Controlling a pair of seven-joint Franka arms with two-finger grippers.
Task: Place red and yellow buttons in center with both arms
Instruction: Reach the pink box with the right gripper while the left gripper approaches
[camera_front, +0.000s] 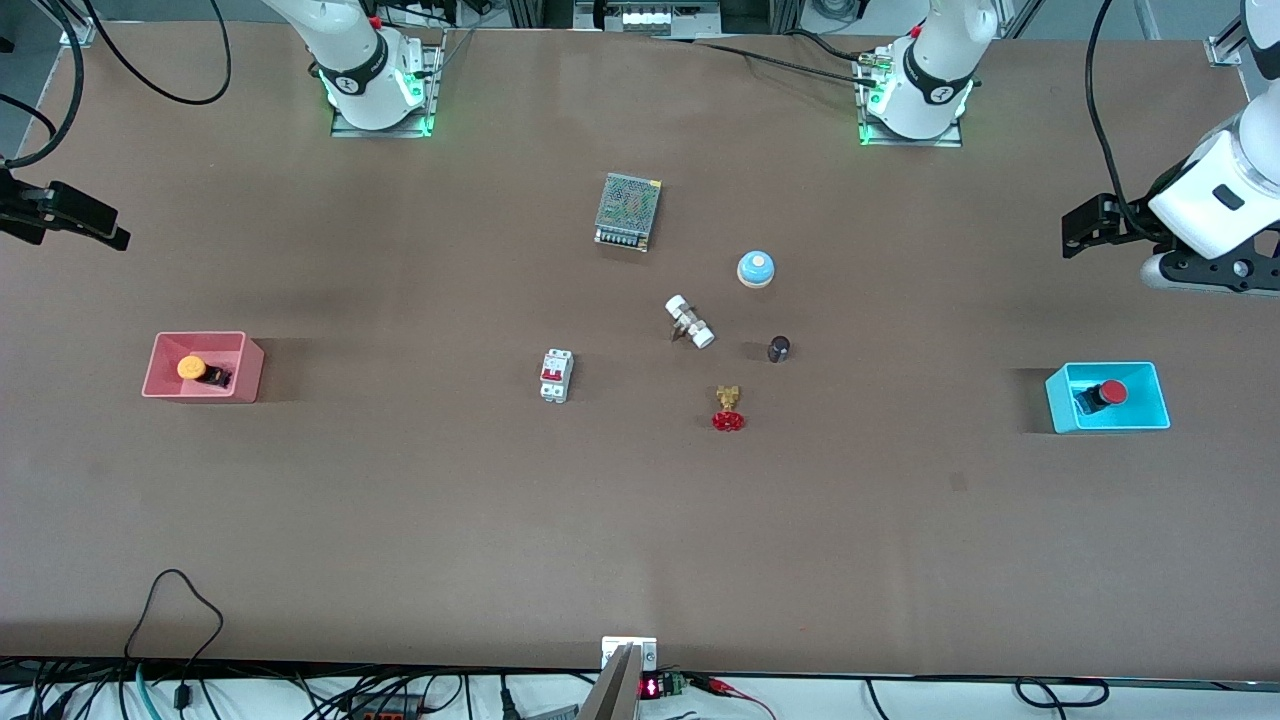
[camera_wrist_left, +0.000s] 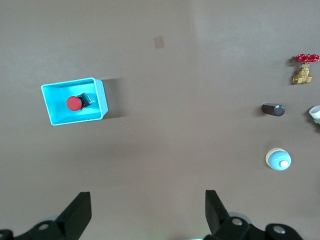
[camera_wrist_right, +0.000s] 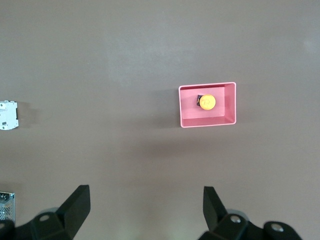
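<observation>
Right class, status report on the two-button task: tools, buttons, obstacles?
Left tool and right tool open, high over bare table. Red button in blue bin, yellow button in pink bin. Valve and bell crowd centre.

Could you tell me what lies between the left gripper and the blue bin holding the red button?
Only bare tabletop lies between the left gripper and the blue bin, as the left wrist view shows.

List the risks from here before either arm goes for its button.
1. The red button stands upright in the blue bin and the yellow button in the pink bin; the walls may block the open left tool and right tool.
2. The center is crowded: the red-wheeled valve, bell and breaker could get bumped.
</observation>
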